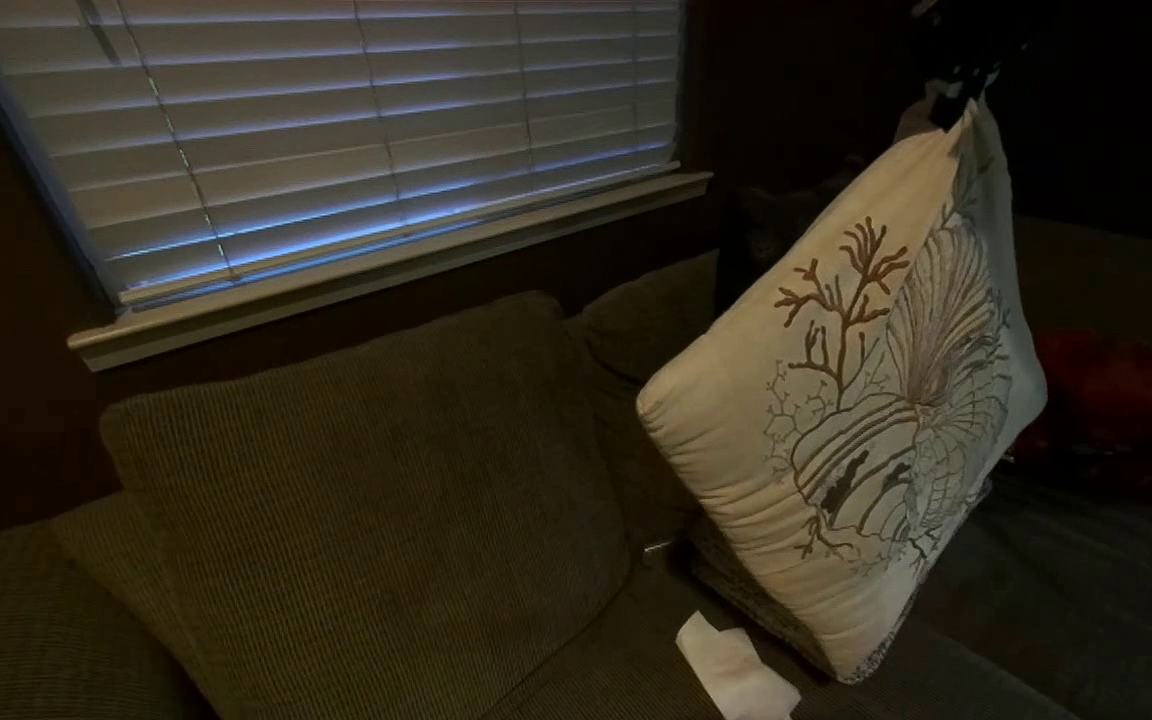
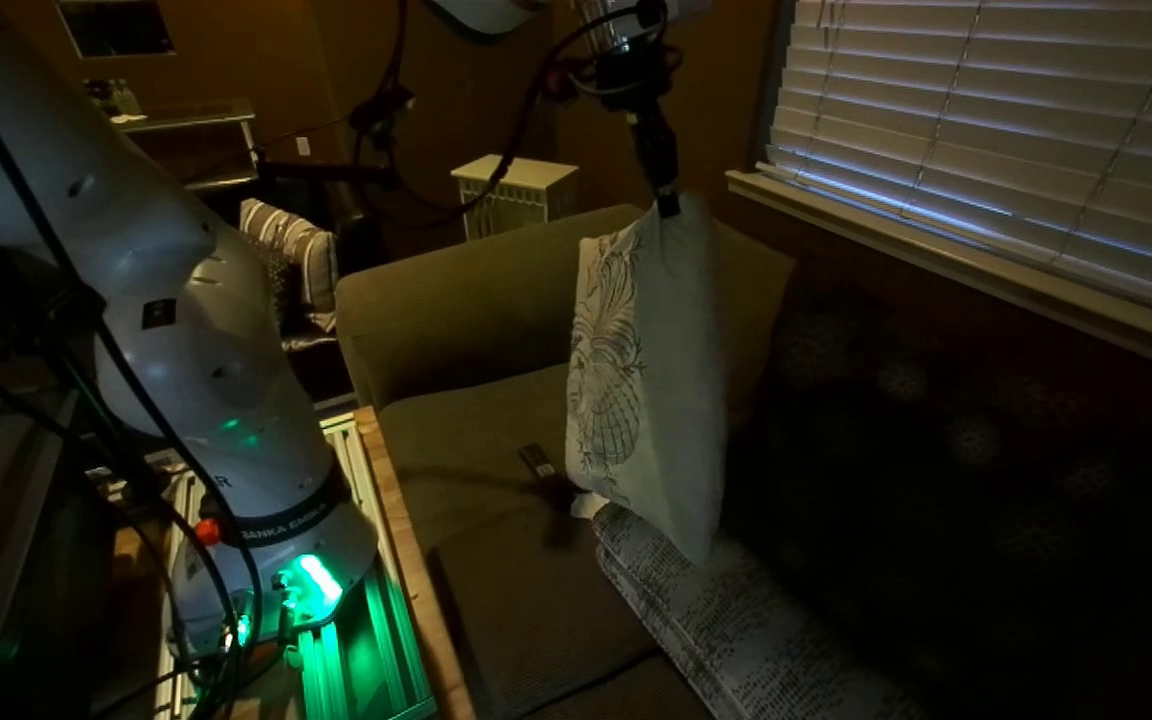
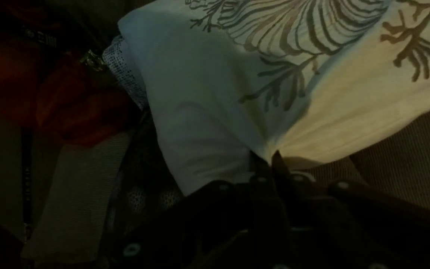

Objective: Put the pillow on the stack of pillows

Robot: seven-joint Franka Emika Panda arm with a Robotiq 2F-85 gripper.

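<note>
Nearest in the wrist view, the gripper (image 3: 268, 160) is pinched tight on one corner of the cream pillow (image 3: 215, 86), the cloth gathered into folds where it bites. Both exterior views show that pillow hanging by this top corner, its embroidered face steeply upright — aloft, not yet laid down. Below it is the stack (image 2: 796, 650): in an exterior view the pale woven pillow (image 2: 726, 625) lies on the sofa seat (image 2: 526, 580), running from under the hanging pillow toward the near right, with the dark dotted pillow (image 2: 976, 440) to its far right in deep shadow. Whether the low corner touches the pale one I cannot tell.

I judge the carry to be in hand, close to its end. The next move probably calls for a shift to the near right in that view, then a descent that lands the low corner first and tips the pillow over flat — releasing only once the stack bears the weight. Let go too soon, and it could slide to the far left, onto the seat by the white scrap (image 2: 588, 506).
</note>
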